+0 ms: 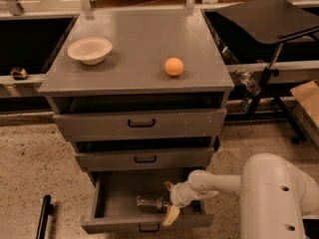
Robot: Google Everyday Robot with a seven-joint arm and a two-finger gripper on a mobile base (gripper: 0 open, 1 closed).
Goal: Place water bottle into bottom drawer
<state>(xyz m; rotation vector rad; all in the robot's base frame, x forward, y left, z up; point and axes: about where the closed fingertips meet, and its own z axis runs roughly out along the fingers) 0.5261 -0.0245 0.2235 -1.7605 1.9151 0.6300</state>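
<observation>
The water bottle [149, 202] lies on its side on the floor of the open bottom drawer [119, 224], near the front wall. My gripper [168, 204] is just right of the bottle's end, inside the drawer. Its fingers [171, 216] are spread wide apart, one above and one below the bottle's end, and do not clasp it. My white arm [219, 182] reaches in from the right.
The grey cabinet top [134, 39] carries a beige bowl [89, 50] and an orange ball [174, 66]. The top drawer [142, 124] and middle drawer [144, 159] stand slightly ajar. A black stand [271, 19] is at the right, and a black pole [44, 217] at the lower left.
</observation>
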